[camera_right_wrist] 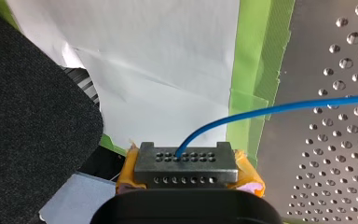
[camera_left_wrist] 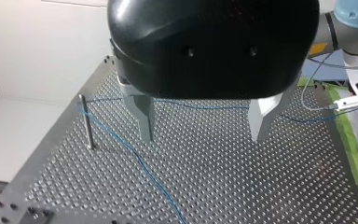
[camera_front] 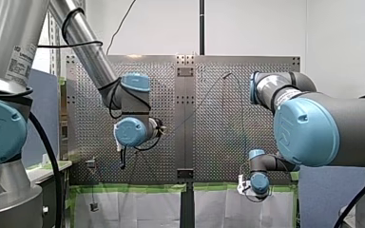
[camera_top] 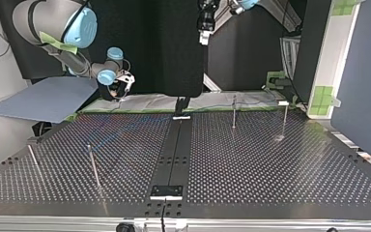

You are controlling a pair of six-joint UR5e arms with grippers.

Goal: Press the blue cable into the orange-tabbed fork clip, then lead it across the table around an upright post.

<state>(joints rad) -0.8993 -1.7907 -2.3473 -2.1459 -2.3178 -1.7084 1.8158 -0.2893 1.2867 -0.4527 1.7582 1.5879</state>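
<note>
The thin blue cable (camera_left_wrist: 135,156) lies on the perforated table, bends at an upright post (camera_left_wrist: 87,122) and runs on behind my left gripper's fingers toward my right gripper (camera_left_wrist: 356,95). My left gripper (camera_left_wrist: 203,126) hangs above the table, its metal fingers (camera_left_wrist: 142,119) wide apart and open, with nothing between them. At the table's taped edge my right gripper (camera_right_wrist: 185,158), with yellow pads, holds a grey metal block with holes; the blue cable (camera_right_wrist: 270,111) comes out of the block and runs over the plate. In the top view it sits at the far left edge (camera_top: 123,86). I see no orange-tabbed clip.
Several thin upright posts stand on the table, two in the top view's left half (camera_top: 93,166) and two in its right half (camera_top: 234,111). A black strip (camera_top: 174,154) runs down the middle. Green tape and white paper (camera_right_wrist: 168,60) edge the plate.
</note>
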